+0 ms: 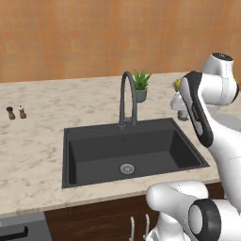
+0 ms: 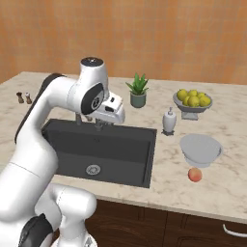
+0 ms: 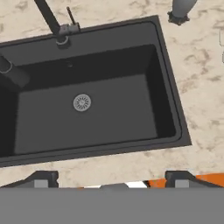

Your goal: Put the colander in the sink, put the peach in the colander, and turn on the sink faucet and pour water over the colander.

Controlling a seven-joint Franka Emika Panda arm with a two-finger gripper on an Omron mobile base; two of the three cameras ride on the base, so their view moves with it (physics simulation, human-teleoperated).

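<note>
Nearest the viewer, the white robot arm rises from its base in front of a beige marbled bench. Its hand hangs above the sink, looking straight down into it. In the hand view the two dark fingertips stand well apart at the bottom edge with nothing between them, so the hand is released and carries nothing.

The sink is a dark charcoal rectangle with a round silver drain near the middle of its floor. The basin holds nothing.

In the right base view, the peach lies on the bench at about 3 o'clock from the sink, close to the front edge. Just beside it, at roughly 12 o'clock from the peach, sits the colander, upright on the bench and apart from the sink's rim.

Farther back, a white soap dispenser stands behind the sink's right corner. The sink faucet arches over the back rim, with no water visible from it. Behind these stand a small potted plant and a footed bowl of yellow-green fruit.

By this showing no step is done: the colander must go into the sink, then the peach into the colander, then the faucet turned on.
</note>
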